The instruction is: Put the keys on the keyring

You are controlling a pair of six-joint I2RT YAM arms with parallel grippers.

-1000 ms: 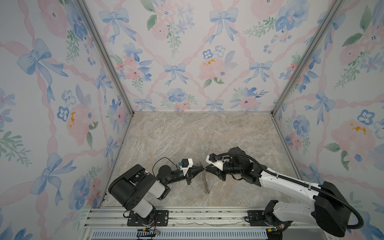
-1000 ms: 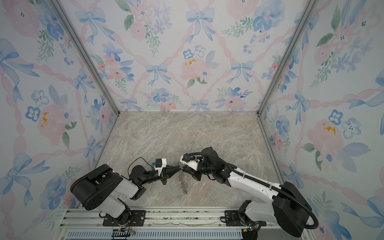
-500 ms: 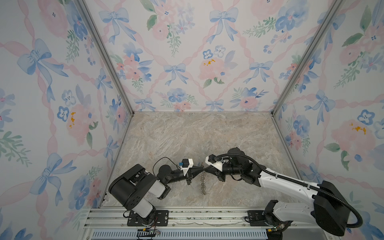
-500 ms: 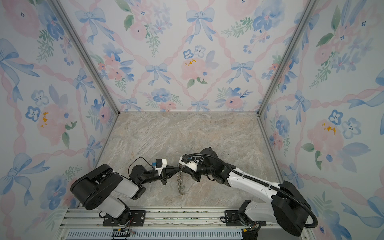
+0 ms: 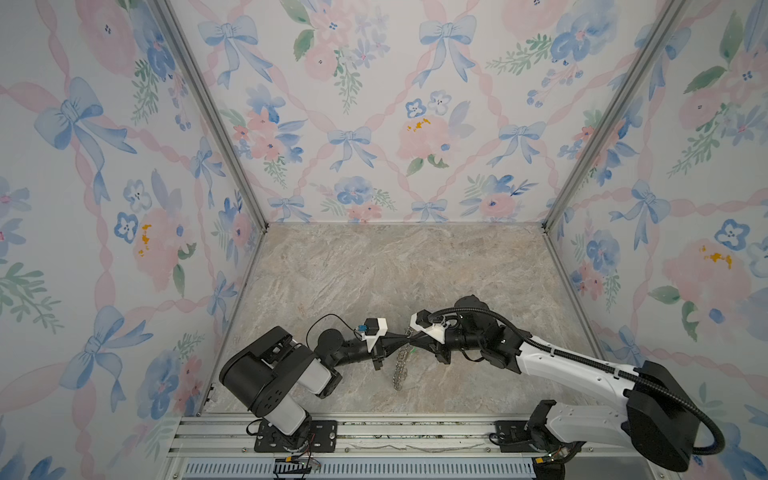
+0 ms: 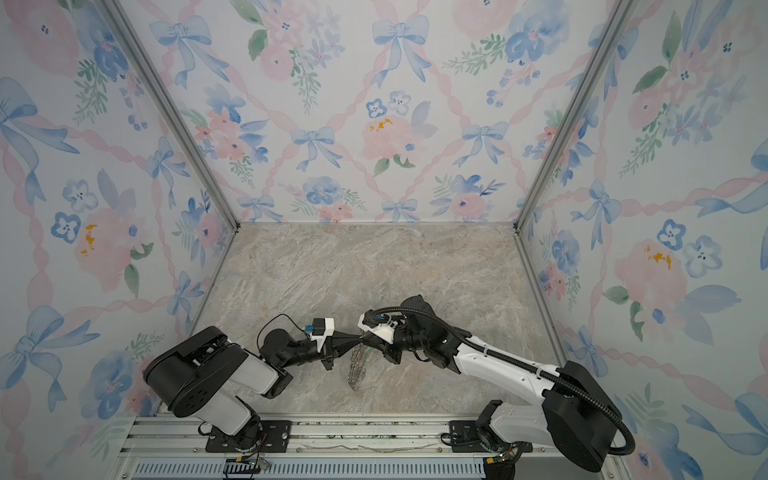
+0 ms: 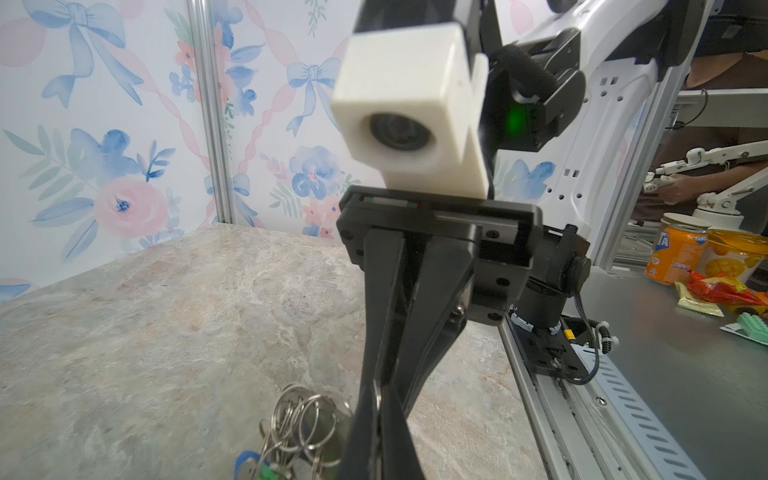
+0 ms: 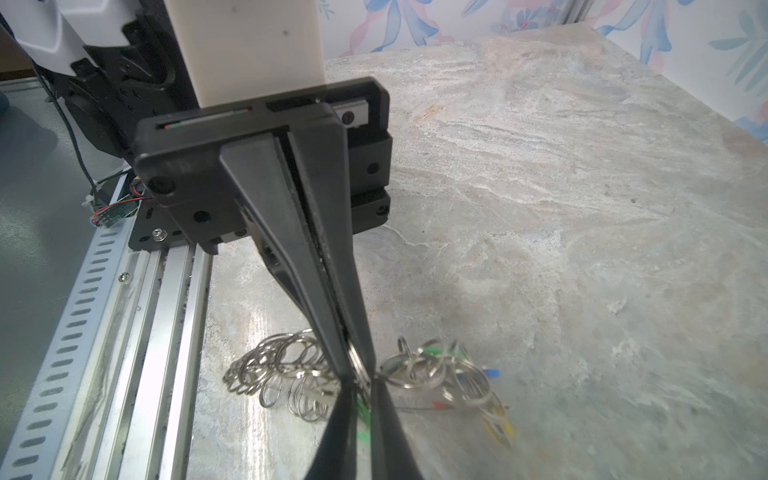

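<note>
Silver keyring (image 5: 400,368), left claw (image 8: 355,368) clamped on it, right claw (image 7: 377,386) likewise, orange can (image 7: 675,255) label partly "TA"

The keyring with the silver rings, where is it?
In both top views the keyring is near the front edge of the table, mid-width, where the left gripper and right gripper tips meet.

keyring (image 5: 400,368): on table (image 5: 374,270)
left gripper (image 5: 404,339): over keyring's rear part, from left
right gripper (image 5: 412,337): same spot, from right
keys (image 8: 498,429): among keyring's rings
</note>
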